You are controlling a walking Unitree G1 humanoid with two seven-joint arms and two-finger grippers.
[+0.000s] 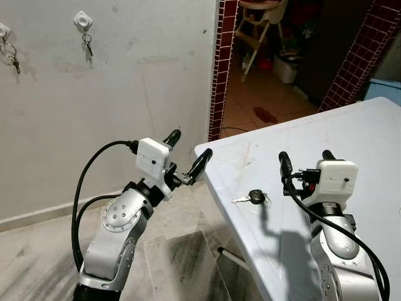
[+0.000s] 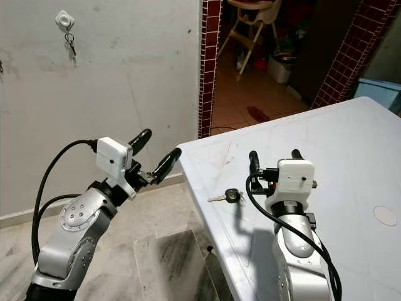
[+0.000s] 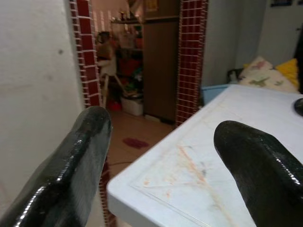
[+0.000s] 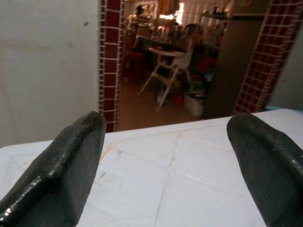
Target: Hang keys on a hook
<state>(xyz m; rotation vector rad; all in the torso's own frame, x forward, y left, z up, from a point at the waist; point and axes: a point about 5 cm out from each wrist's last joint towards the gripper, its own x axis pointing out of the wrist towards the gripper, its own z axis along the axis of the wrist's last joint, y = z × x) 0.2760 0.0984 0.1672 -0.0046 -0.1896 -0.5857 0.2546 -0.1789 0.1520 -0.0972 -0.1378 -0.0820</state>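
Note:
A black-headed key (image 1: pixel 253 198) lies on the white table (image 1: pixel 351 132) near its left edge. My right gripper (image 1: pixel 306 158) hovers open above the table, just right of the key, nothing between its fingers. My left gripper (image 1: pixel 187 152) is open off the table's corner, left of the key, also empty. On the grey wall, a white hook (image 1: pixel 83 21) at upper left holds a bunch of keys (image 1: pixel 88 42). Another hook (image 1: pixel 3 29) at the far left edge carries keys (image 1: pixel 10 55) too.
A doorway framed in dark red tiles (image 1: pixel 220 69) opens behind the table onto a room with a white high chair (image 1: pixel 260 25) and clutter. A blue bin (image 1: pixel 382 88) sits past the table's far right. Marble floor (image 1: pixel 175 257) lies between me and the wall.

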